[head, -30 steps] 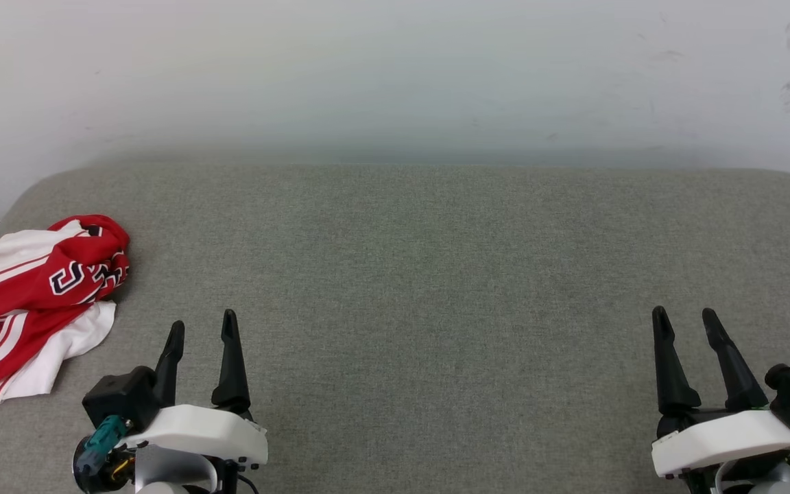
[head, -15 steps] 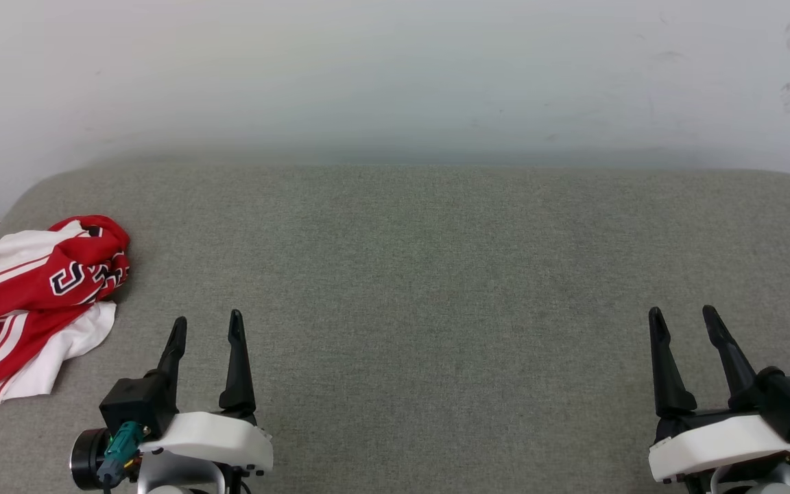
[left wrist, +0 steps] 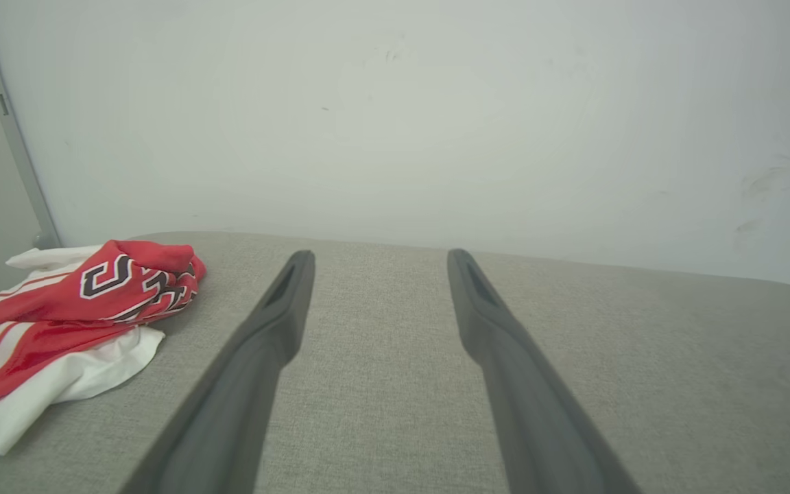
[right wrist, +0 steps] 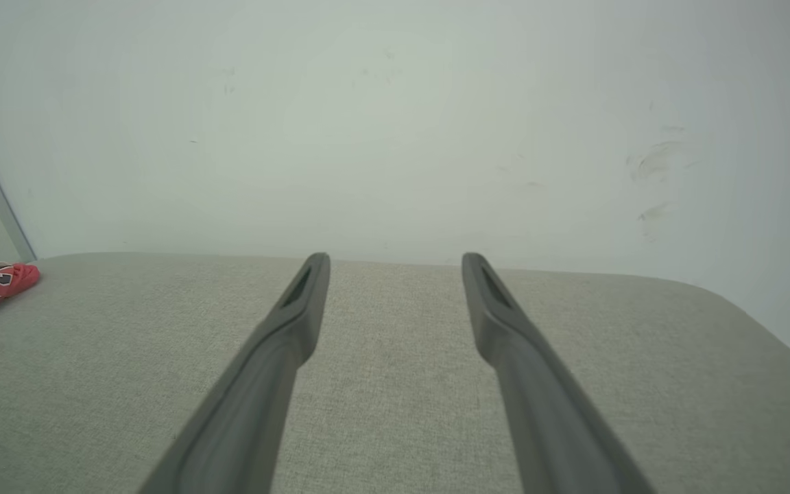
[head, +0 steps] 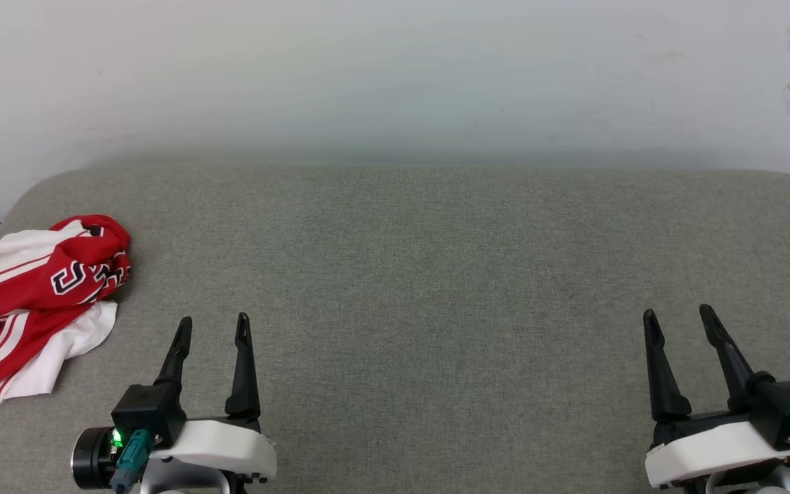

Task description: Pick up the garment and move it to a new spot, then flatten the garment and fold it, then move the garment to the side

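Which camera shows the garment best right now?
The head view: it looks down on nearly the whole crumpled garment, lying on the grey surface ahead-left of the left gripper. The left wrist view sees it side-on, cropped by the frame's left edge. The right wrist view catches a small red corner at far left.

Shirt (head: 38, 302): thin knit cloth, smooth, with a faint sheen on the red and soft crumpled folds. Cushion (head: 422, 274): grey woven fabric, matt, with a fine rough grain. Wall (head: 395, 75): pale painted face, matt, a few dark scuffs. Left gripper (head: 213, 321) and right gripper (head: 676, 314): dark matt fingers, plastic or rubber by the look. Wrist shell (head: 223, 439): white plastic, smooth, slight gloss.
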`<state>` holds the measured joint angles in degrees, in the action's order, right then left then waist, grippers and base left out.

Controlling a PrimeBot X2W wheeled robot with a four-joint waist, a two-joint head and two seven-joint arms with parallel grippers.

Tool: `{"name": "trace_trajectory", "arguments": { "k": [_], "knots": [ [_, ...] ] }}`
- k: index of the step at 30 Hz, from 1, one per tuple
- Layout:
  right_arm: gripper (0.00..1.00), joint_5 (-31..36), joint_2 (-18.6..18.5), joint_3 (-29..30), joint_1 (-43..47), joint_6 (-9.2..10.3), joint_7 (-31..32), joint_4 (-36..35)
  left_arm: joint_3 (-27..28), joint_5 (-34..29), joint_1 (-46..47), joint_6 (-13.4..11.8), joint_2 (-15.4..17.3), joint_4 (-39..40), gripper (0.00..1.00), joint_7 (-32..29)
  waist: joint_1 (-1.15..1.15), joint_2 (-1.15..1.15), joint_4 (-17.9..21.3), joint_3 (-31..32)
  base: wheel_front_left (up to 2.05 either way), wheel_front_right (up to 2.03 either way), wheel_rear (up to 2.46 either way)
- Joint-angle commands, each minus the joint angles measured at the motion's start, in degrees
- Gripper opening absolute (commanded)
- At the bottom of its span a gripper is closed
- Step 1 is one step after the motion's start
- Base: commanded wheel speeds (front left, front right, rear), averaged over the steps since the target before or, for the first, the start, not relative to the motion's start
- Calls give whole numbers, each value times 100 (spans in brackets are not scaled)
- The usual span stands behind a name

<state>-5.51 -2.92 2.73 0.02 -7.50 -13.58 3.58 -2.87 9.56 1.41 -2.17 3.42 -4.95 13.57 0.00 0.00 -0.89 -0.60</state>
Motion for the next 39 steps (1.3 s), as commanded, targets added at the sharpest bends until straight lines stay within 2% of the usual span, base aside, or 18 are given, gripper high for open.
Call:
{"name": "trace_trajectory", "arguments": {
  "k": [1,14,21,39],
  "knots": [
    [100,85,6,-14,48,2,-47,-49,35,-110,-50,32,-2,14,100,46,0,0,-1,0,0,0,0],
    [100,378,7,-92,109,3,-174,-108,169,-435,-94,167,-54,-102,100,179,0,0,-11,-23,0,0,0],
    [100,221,7,-130,113,3,-167,-47,160,-180,-53,197,-56,-206,100,165,0,0,-29,-32,0,0,0],
    [100,-94,7,-104,129,3,-166,95,187,-112,-31,191,-56,-312,100,165,0,0,-47,-17,0,0,0]
  ]
}}
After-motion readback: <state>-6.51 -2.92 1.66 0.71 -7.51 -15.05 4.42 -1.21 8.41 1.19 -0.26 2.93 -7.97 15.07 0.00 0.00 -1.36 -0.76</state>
